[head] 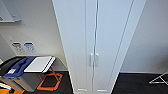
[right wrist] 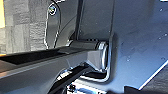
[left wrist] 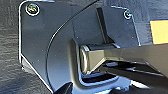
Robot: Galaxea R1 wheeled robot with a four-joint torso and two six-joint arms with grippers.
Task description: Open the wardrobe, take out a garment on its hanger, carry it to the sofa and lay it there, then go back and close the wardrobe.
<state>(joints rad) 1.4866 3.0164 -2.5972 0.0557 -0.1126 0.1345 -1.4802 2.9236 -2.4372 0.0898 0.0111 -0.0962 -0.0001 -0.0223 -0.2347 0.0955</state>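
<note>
Standing shut: wardrobe [head: 96,37], both doors closed, handles [head: 94,60] side by side.

- Robot base: wide, dark, rounded corners, round fittings at two corners; seen large in left wrist view.
- L jointed bar [left wrist: 130,56]: grey-tan, runs from a round pivot at base centre out toward the frame edge; thin dark cable arcs across the base.
- Same robot base [right wrist: 140,42]: dark, glossy, one round fitting seen near a corner; seen large in right wrist view.
- R jointed bar [right wrist: 45,67]: grey, runs from a round pivot beside the base out toward the frame edge.
- Fingers: can't make out on either arm, state unclear.
</note>
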